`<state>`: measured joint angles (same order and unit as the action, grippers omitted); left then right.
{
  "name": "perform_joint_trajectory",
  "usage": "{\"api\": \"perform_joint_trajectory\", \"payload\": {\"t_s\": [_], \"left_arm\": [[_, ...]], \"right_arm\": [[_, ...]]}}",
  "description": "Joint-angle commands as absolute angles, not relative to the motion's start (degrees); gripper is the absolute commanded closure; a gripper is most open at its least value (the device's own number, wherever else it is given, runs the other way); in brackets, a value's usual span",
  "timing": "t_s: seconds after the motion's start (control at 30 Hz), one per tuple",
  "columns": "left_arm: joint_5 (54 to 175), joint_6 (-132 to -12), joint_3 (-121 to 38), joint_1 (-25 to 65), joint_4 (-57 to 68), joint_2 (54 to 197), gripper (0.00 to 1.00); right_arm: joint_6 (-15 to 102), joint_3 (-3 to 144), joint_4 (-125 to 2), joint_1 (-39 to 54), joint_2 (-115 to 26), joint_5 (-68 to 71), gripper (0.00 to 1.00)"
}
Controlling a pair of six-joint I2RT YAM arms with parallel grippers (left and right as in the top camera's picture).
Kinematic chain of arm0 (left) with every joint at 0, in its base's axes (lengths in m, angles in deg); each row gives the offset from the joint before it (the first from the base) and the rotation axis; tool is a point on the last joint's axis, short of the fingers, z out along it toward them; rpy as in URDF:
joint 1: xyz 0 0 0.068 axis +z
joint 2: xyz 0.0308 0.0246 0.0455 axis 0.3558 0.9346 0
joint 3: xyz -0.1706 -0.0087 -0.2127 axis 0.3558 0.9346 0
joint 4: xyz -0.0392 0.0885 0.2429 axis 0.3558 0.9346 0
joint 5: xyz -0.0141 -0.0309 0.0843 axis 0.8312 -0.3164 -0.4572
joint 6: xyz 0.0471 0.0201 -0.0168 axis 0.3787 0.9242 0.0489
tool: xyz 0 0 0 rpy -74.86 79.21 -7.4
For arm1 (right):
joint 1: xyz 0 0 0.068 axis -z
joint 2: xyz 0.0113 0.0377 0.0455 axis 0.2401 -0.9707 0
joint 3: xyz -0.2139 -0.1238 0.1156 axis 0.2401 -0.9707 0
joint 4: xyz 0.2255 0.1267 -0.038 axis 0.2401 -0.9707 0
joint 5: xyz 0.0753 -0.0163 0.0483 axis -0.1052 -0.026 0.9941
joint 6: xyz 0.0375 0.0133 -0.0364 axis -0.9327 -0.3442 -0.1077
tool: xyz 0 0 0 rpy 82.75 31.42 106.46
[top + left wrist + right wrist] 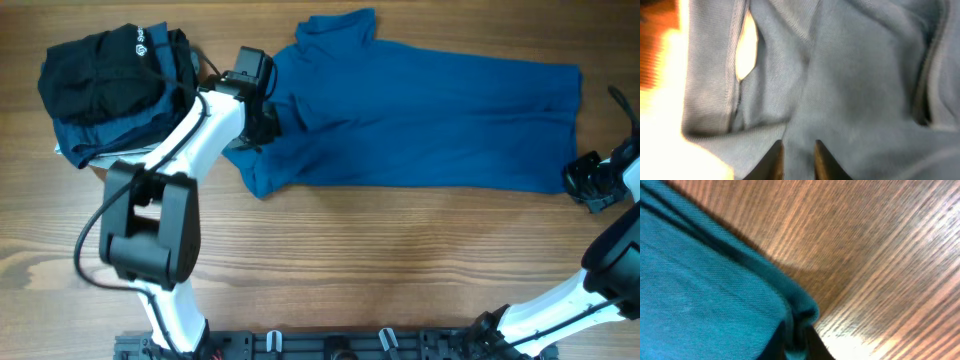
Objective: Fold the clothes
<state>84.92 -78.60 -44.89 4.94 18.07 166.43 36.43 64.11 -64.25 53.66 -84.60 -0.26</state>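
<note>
Pinching a hem corner of the blue polo shirt (420, 110) in our fully closed right gripper (799, 342); left gripper (797, 160) is sitting barely parted, cloth just under its tips, apparently unheld. We're wanting a firm left pinch before lifting both together.

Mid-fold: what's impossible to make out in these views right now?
- Whether the left jaws pinch the blue shirt: overhead, the left arm covers them; wrist view, frame edge crops them.
- The right jaws: wrist view blurred, cropped.
- Beneath the black garment: covered overhead.
</note>
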Motion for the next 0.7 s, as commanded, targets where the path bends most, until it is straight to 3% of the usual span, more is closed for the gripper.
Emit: {"api": "perform_joint_trajectory", "payload": {"t_s": [0.0, 0.07, 0.3, 0.5, 0.67], "left_arm": [[83.30, -80.61, -46.18, 7.61, 23.08, 163.63, 0.67], [87.76, -81.29, -46.05, 9.60, 26.56, 164.26, 0.57], [104.28, -72.89, -43.03, 10.62, 30.93, 166.51, 0.57], [101.81, -68.76, -41.11, 10.21, 32.02, 166.51, 0.45], [102.79, -68.76, -35.82, 10.03, 27.23, 166.51, 0.46]], "right_arm": [[36.54, 63.48, -64.42, 53.60, -87.22, -2.44, 0.96], [36.54, 63.48, -64.38, 53.60, -87.22, -2.42, 0.96], [36.54, 63.48, -64.18, 53.60, -87.22, -2.42, 0.95], [36.56, 63.48, -64.03, 53.60, -87.22, -2.42, 0.93], [36.54, 63.48, -64.05, 53.60, -87.22, -2.42, 0.93]]}}
